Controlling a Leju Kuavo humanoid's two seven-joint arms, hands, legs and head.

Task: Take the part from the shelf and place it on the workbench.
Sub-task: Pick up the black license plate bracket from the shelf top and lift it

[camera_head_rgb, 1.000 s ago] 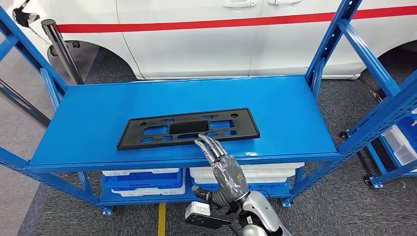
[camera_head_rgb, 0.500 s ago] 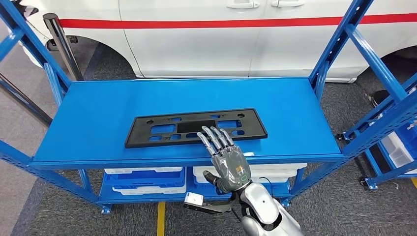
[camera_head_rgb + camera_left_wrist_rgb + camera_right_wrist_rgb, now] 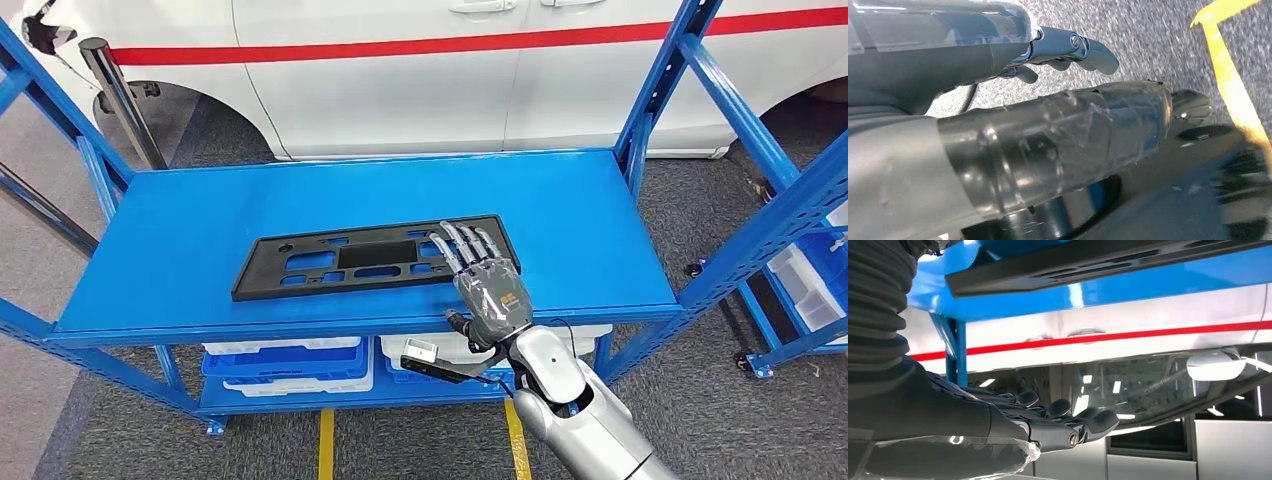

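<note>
The part (image 3: 340,262) is a long flat black frame with cut-outs, lying on the top board of the blue shelf (image 3: 200,220). My right hand (image 3: 485,280) reaches in over the shelf's front edge, fingers stretched out and slightly apart over the part's right end, holding nothing. In the right wrist view the same hand (image 3: 1048,425) is flat, with the part (image 3: 1073,262) and the blue board beyond it; whether the fingers touch the part I cannot tell. My left hand (image 3: 1063,47) hangs over grey floor, its fingers loosely extended and holding nothing.
A white car with a red stripe (image 3: 400,90) stands close behind the shelf. Blue uprights (image 3: 660,90) flank the board. White and blue bins (image 3: 290,362) sit on the lower level. Another blue rack (image 3: 800,270) stands at the right. A yellow line (image 3: 327,455) marks the floor.
My right hand has moved forward and to the right, from the shelf's front edge near the part's middle to over its right end. The camera has shifted slightly.
</note>
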